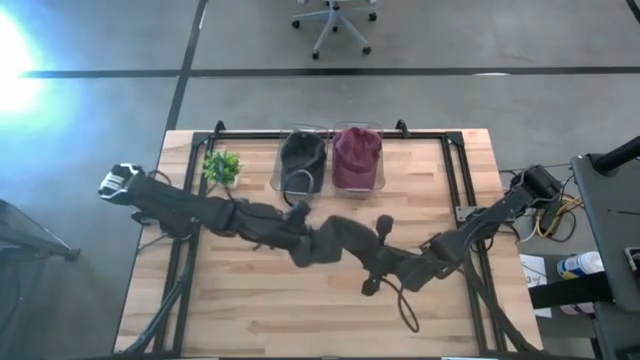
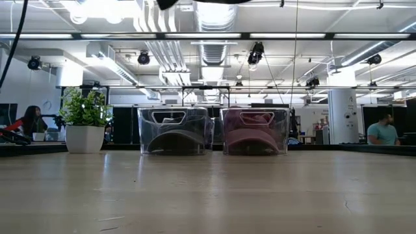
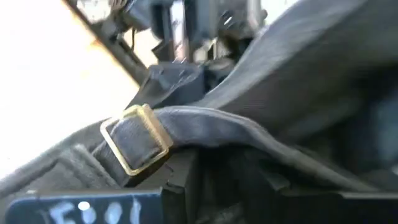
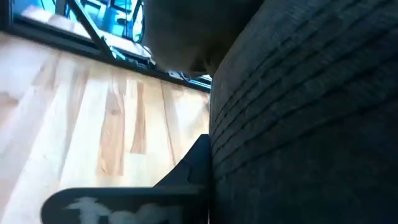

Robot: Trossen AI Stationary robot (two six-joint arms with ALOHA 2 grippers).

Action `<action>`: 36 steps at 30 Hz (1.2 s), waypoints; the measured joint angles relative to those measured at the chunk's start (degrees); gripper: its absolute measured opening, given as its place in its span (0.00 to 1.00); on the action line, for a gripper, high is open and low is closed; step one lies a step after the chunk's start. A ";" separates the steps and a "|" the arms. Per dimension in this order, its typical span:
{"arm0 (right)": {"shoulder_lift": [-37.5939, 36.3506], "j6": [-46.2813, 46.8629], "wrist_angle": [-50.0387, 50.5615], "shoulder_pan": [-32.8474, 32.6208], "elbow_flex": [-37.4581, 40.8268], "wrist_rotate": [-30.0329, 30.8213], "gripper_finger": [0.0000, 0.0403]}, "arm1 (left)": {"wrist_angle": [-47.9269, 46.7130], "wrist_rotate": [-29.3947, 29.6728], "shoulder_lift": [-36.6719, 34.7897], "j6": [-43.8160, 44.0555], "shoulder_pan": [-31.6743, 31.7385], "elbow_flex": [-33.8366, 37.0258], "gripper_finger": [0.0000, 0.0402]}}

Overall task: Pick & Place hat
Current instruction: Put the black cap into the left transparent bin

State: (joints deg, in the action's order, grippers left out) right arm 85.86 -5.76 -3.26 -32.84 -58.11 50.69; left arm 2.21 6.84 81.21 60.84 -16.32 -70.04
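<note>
Hat: dark grey cloth cap (image 1: 340,238) with a strap and brass buckle, held up over the worktop's (image 1: 250,320) middle.
Left claw (image 1: 312,243): part open at the hat's strap end.
Right claw (image 1: 375,262): pinched shut on the hat's ribbed brim.
Bins: two clear plastic boxes (image 1: 303,160) at the far edge, one cap inside each.
</note>
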 joint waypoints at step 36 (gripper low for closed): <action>0.39 49.18 -8.04 14.85 0.22 -8.52 0.03 | -20.07 51.50 -17.65 -31.74 -3.48 -0.07 0.24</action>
State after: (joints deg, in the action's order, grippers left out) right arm 86.26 43.42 -11.30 -17.99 -57.89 42.17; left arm -17.87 58.35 63.56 29.10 -19.79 -70.11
